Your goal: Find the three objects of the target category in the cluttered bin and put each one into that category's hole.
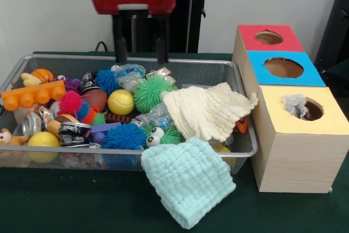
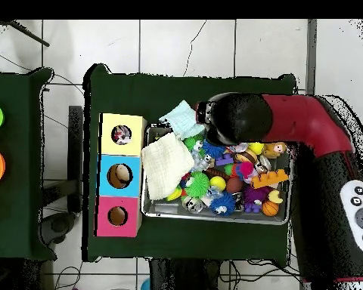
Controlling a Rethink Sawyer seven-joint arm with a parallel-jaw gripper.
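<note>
Here: bin [image 1: 242, 88], one wide, shallow basket of silver wire mesh with a metal rim, on the green bench [image 1: 65, 200] just beside three boxes topped red [image 1: 270, 37], blue [image 1: 283, 68] and yellow [image 1: 302, 110]. Contents: balls, spiky toys, an orange block [image 1: 34, 95], a cream cloth [image 1: 204, 110]. A pale green cloth [image 1: 188, 178] overhangs the near rim. Claw [image 1: 139, 50] above the bin's near side, fingers apart, empty.

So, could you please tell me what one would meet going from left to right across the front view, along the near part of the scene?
Orange plastic building brick → yellow ball → spiky green ball → cream knitted cloth → yellow-topped wooden box
</note>
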